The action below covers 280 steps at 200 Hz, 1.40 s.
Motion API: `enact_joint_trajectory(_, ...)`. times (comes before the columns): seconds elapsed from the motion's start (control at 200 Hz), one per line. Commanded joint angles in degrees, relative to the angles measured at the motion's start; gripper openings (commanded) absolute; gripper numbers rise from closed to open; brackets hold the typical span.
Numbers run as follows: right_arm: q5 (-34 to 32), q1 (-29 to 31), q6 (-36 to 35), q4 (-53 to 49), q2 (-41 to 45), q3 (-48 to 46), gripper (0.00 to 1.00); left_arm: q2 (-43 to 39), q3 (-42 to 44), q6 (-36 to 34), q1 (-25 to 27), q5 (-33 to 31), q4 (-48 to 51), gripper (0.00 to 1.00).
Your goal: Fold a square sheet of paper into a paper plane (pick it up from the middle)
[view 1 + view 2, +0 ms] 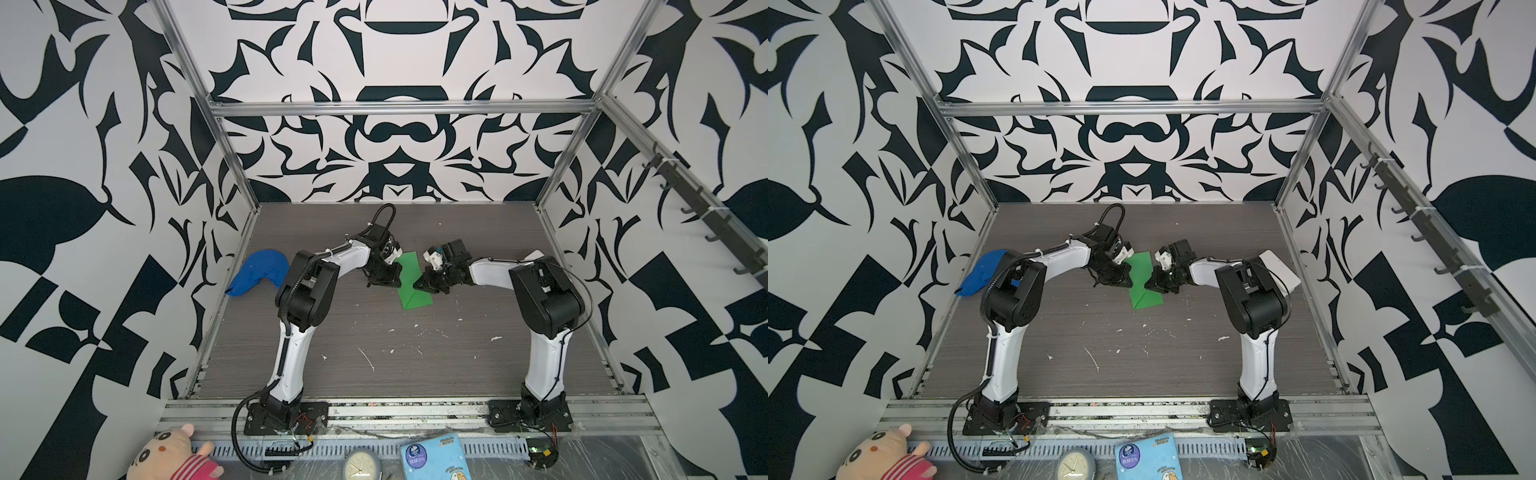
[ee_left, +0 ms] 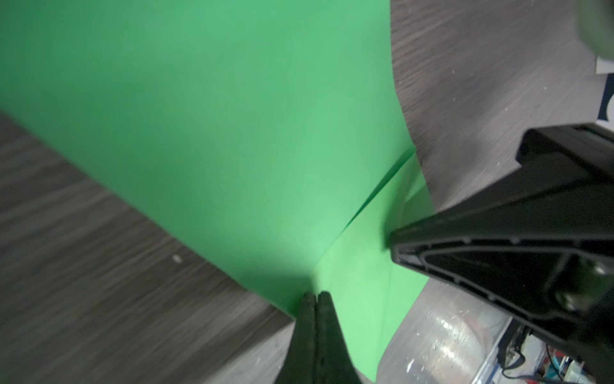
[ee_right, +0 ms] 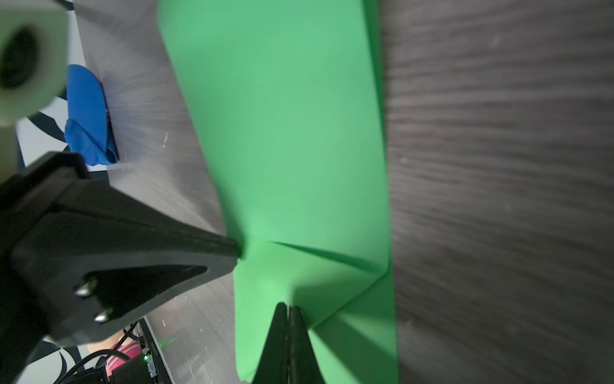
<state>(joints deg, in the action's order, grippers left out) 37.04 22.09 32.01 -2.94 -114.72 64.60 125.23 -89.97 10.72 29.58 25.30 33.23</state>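
Now the green paper (image 1: 415, 297) lies on the tabletop (image 1: 374, 353) between both grippers. The left gripper (image 2: 315, 297), jaws closed, touches one long edge; the right gripper (image 3: 288, 307), also closed, touches the opposite edge. The paper is folded narrow, with diagonal creases.

A blue cloth cap (image 1: 259, 272) lay on the dark wood-grain table (image 1: 415, 365), well out to the left of the left claw (image 1: 388, 277). White flecks (image 1: 368, 359) dotted the tabletop nearer the front edge than that claw and the right claw (image 1: 417, 284). Farther forward still, off the table, sat a plush toy (image 1: 174, 455), a round clock (image 1: 360, 464) and a blue packet (image 1: 436, 459). A rail of hooks (image 1: 702, 216) ran along the patterned wall, far right of the right claw.
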Motion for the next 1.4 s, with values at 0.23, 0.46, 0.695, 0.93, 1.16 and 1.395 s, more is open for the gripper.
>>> enact_joint_trajectory(0.23, -1.09, -0.44, 0.75, 1.97, 0.48, -0.10, 0.00, 0.78, -1.01, -2.48, -0.49, -2.18, 4.10, 0.00)
enact_joint_trajectory(0.46, -5.34, -0.46, 3.70, 2.81, 1.84, -3.18, 0.00, -10.95, 4.22, 17.46, -0.40, -5.24, -8.30, 0.19)
enact_joint_trajectory(0.695, -7.93, -0.31, 7.97, 4.87, 2.03, -5.28, 0.00, -18.43, 20.95, 40.69, 4.19, -3.87, -29.31, 0.16)
enact_joint_trajectory(0.93, -8.95, -0.33, 9.32, 4.86, 1.86, -5.97, 0.00, -14.37, 23.29, 48.20, 7.15, -4.54, -36.19, 0.04)
enact_joint_trajectory(1.16, -9.41, -0.30, 10.00, 5.05, 1.59, -6.07, 0.00, -10.44, 22.17, 49.53, 7.33, -5.43, -35.05, 0.01)
enact_joint_trajectory(1.395, -9.40, -0.38, 9.91, 4.70, 1.33, -5.80, 0.00, -7.80, 21.53, 49.57, 7.33, -3.13, -35.61, 0.01)
